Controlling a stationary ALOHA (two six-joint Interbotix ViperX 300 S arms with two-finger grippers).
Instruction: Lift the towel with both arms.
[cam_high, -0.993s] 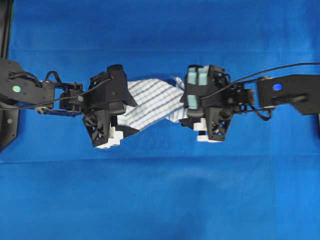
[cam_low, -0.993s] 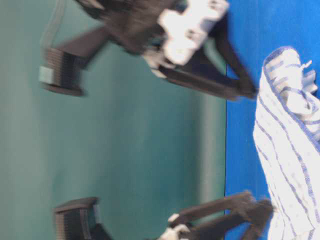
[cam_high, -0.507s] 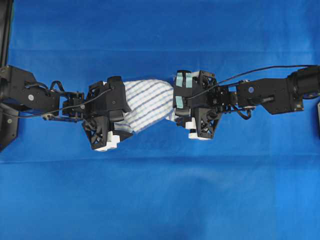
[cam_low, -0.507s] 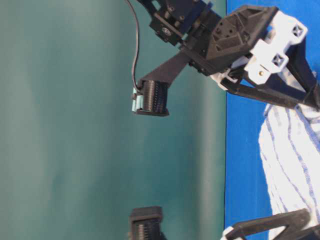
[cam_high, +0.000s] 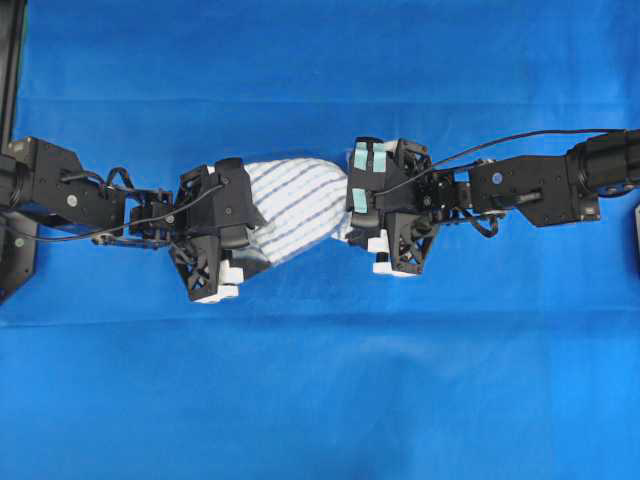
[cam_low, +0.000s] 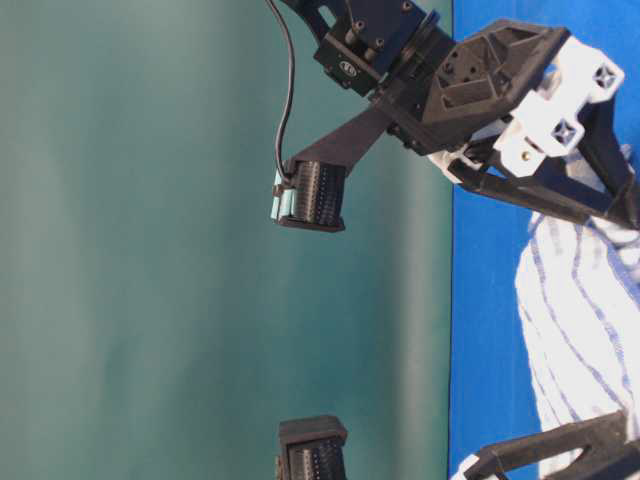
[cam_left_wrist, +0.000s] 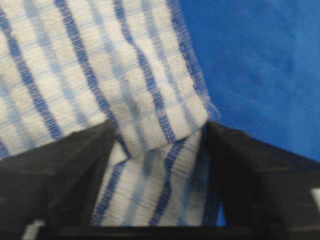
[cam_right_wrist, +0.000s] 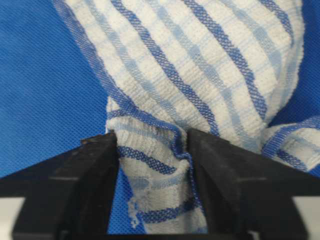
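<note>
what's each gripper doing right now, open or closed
Left gripper: closing around a fold of the towel.
Right gripper: pinching a bunched edge of the towel.

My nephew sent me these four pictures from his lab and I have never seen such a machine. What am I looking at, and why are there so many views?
These are two black robot arms working as a pair, each ending in a two-fingered gripper. The overhead view looks straight down: the left gripper and the right gripper sit at opposite ends of a small white towel with blue stripes, which lies bunched on a plain blue sheet. The table-level view shows the same scene from the side, turned sideways. The other two pictures come from small cameras on the wrists, looking out between the fingers. In each, a fold of the towel sits between the two black fingers, which press against it on both sides. So each gripper is closing on one end; the towel is not yet lifted.
</note>
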